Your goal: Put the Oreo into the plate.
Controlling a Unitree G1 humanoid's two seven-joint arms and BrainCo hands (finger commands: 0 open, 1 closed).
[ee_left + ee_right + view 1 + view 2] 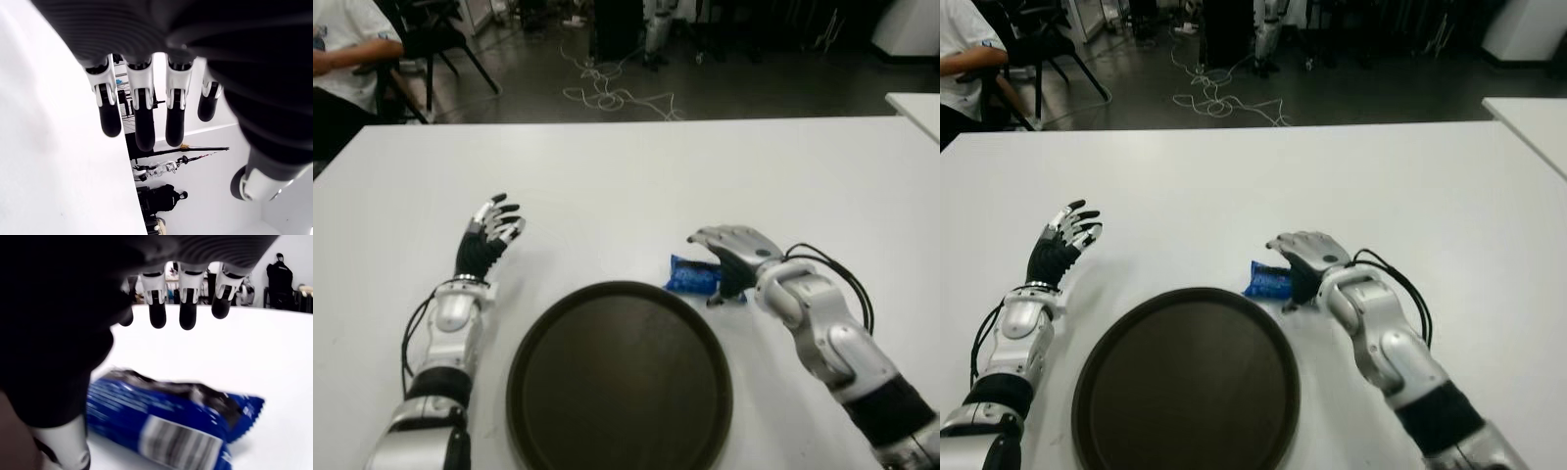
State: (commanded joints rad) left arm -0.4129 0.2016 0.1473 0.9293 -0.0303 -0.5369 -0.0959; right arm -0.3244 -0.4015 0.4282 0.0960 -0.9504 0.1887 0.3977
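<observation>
The Oreo is a blue packet lying flat on the white table, just beyond the right rim of the dark round plate. My right hand hovers over the packet's right end. In the right wrist view its fingers stretch out above the Oreo without closing on it, and the thumb stands beside the packet's near end. Nothing lies in the plate. My left hand shows left of the plate, fingers spread and holding nothing.
A seated person and black chairs are beyond the table's far left corner. Cables lie on the floor behind. The corner of another white table shows at the far right.
</observation>
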